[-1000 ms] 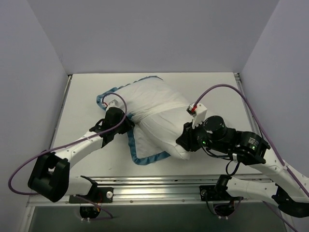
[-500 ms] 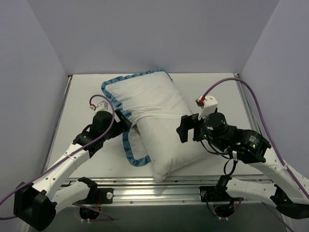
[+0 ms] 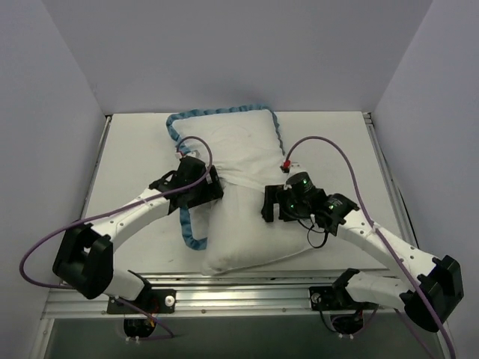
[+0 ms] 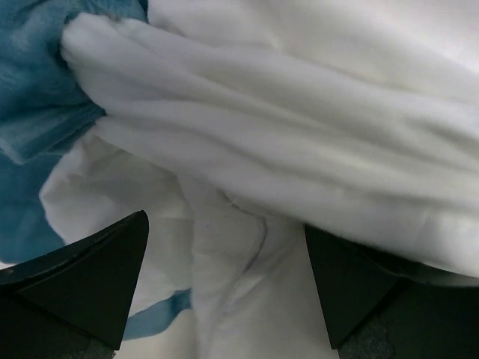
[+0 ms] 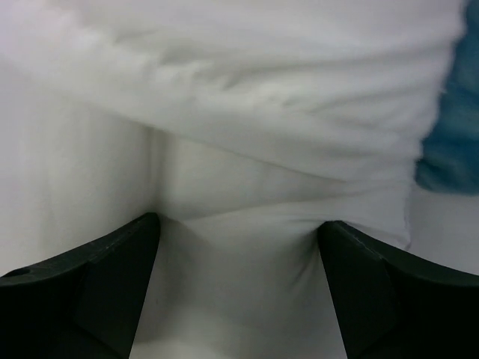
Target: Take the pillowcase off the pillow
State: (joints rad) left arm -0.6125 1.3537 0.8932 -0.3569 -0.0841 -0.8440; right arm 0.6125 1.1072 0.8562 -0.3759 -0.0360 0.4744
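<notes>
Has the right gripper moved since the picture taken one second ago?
Yes. In the top view the right gripper has dropped lower over the pillow.

Pillow [image 3: 243, 235] blocks centre; room along table [image 3: 127, 161] left, right margins.

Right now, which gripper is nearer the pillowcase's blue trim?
Left. The left gripper sits beside the trim along the pillow's left edge; the right gripper is at mid-pillow, farther off.

White table [image 3: 127, 161] w/ pillow [image 3: 247, 239] & pillowcase [image 3: 232, 138] lying mid-table.
</notes>
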